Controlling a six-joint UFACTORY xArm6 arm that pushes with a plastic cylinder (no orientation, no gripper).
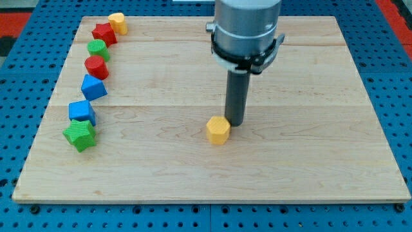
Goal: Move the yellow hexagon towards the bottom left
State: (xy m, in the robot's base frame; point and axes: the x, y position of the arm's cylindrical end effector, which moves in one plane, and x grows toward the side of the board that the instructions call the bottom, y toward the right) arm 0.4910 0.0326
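Our arm carries no gripper, only a straight dark rod, so nothing opens or closes. My tip [235, 124] sits on the pale wooden board [309, 161], touching the far right side of the yellow hexagon block [218, 130], which lies near the board's middle. Well apart, along the left edge, a curved line of blocks runs from far to near: a small yellow block [117, 22], a red star-shaped block [103, 33], a green cylinder [98, 49], a red cylinder [96, 66], a blue angular block [94, 87], a blue cube [82, 111] and a green star-shaped block [80, 135].
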